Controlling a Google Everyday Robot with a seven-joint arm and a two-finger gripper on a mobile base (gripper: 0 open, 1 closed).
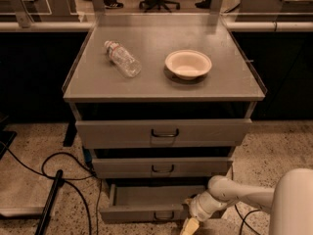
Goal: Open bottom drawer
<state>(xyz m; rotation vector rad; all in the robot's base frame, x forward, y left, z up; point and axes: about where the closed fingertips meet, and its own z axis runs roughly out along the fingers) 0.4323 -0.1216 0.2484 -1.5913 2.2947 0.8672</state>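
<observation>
The bottom drawer [142, 212] is the lowest grey front of the cabinet and stands pulled out, with its flat grey tray [151, 196] showing. Its small dark loop handle [164, 216] is on the front near the bottom edge of the view. My gripper [190, 225] is at the lower right of that front, just right of the handle, with a pale yellowish fingertip [190, 226] pointing down. The white arm [234, 196] reaches in from the lower right.
The middle drawer [161, 167] and the top drawer [164, 132] sit above, both a little out. A plastic bottle [122, 58] and a white bowl [188, 64] lie on the cabinet top. Black cables [58, 180] run over the floor at left.
</observation>
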